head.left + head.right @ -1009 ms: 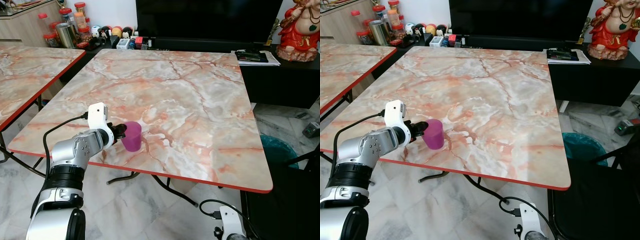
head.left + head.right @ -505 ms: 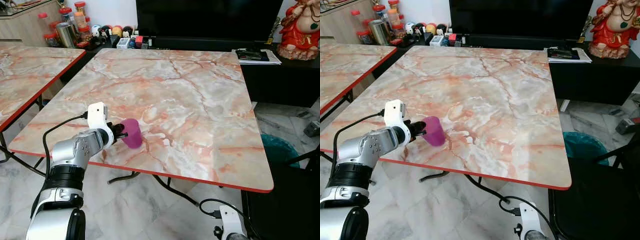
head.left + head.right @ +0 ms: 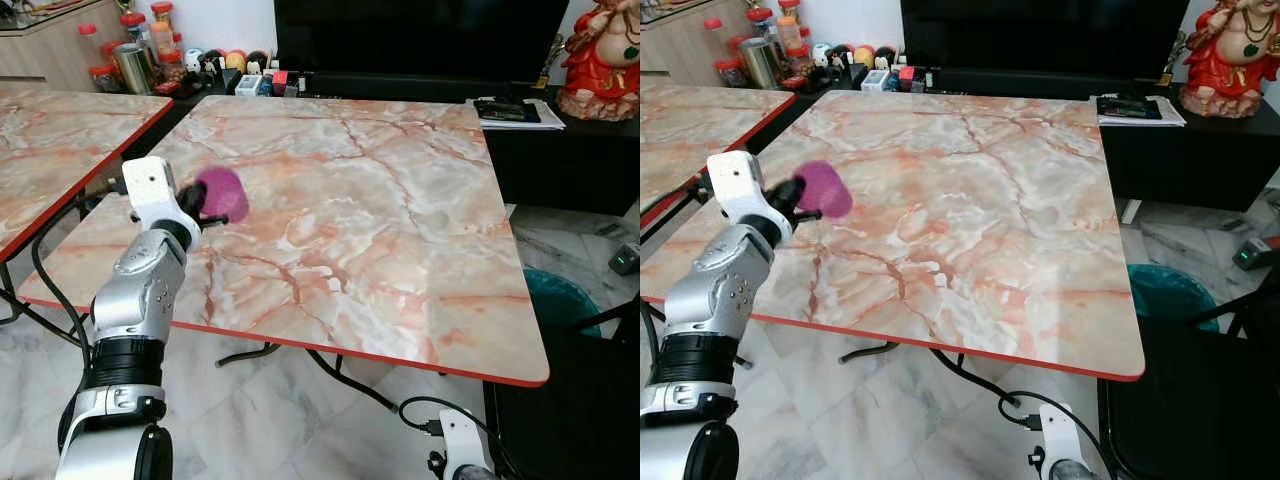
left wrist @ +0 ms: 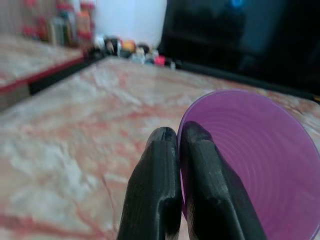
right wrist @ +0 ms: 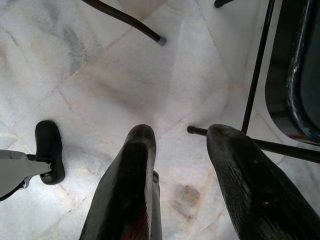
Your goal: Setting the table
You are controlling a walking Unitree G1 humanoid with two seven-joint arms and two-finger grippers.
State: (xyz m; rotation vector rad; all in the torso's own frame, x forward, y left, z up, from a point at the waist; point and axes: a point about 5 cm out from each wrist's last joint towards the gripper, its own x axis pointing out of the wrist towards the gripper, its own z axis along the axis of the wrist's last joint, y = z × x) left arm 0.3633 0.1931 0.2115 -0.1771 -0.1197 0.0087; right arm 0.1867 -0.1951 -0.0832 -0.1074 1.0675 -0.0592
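Note:
A purple plastic cup hangs in the air above the left side of the marble table, tipped on its side. My left gripper is shut on the cup's rim. In the left wrist view the two black fingers pinch the edge of the cup, whose open mouth faces the camera. My right gripper hangs low beside the table, open, over the white floor tiles.
A second marble table stands to the left, across a narrow gap. Jars and small items line the back shelf under a dark TV. Papers lie on the black cabinet, by a red statue. A black chair sits front right.
My left arm has lifted the purple cup off the table's front left part and swung it up, back and to the left. The cup now lies tipped sideways in the air.

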